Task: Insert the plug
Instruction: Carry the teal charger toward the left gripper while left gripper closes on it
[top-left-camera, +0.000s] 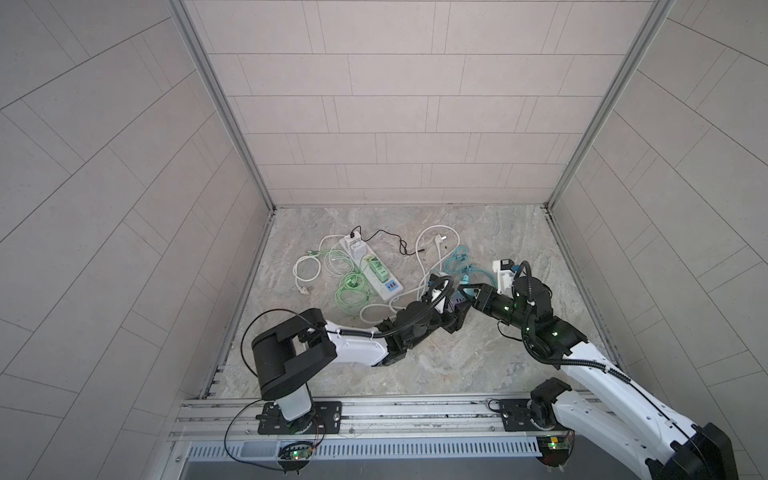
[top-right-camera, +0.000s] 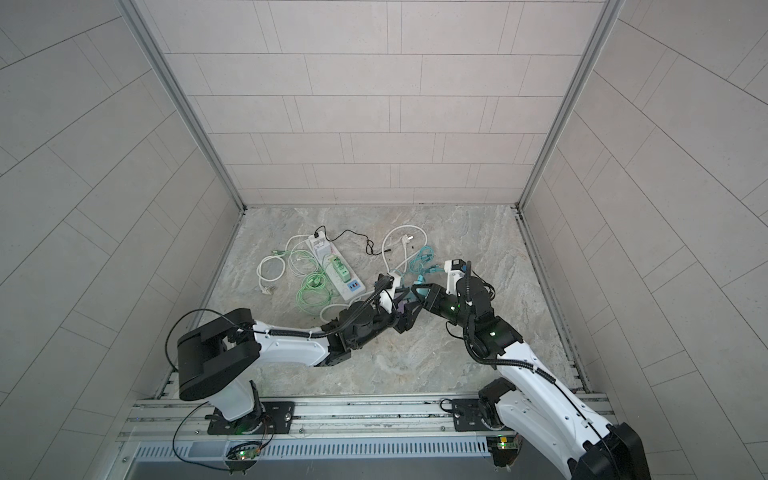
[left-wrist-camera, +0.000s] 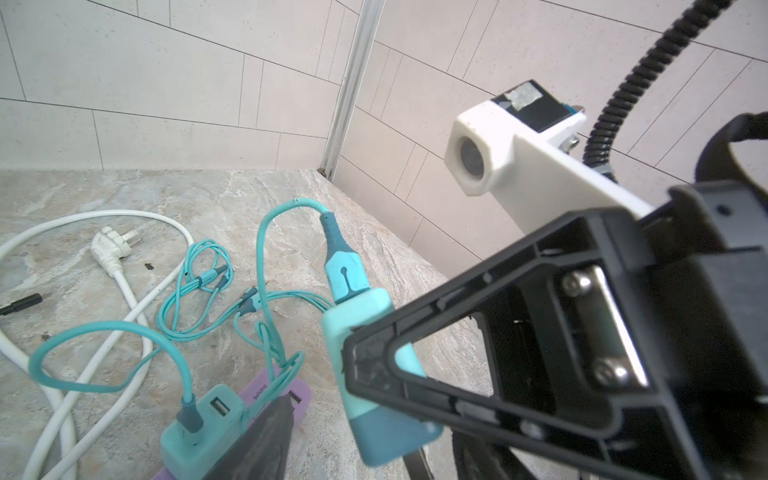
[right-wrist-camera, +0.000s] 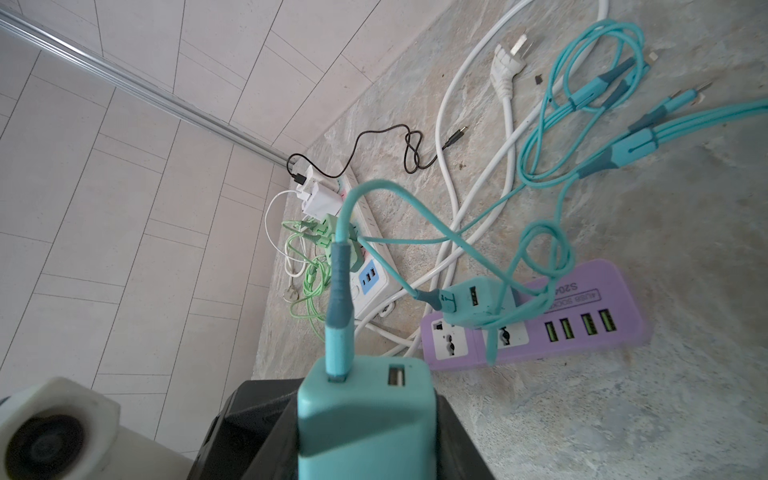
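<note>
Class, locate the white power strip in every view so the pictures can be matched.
In a top view: white strip left of centre, slanting.
In a top view: white strip again left of centre.
Left wrist: not in it.
Right wrist: white strip mid-picture.
Shared landmark: loose white plug beside teal cable.

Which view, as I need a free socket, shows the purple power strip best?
Right wrist view: purple power strip nearly whole, sockets and USB ports visible. Left wrist shows one end; in both top views arms mostly hide it.
</note>
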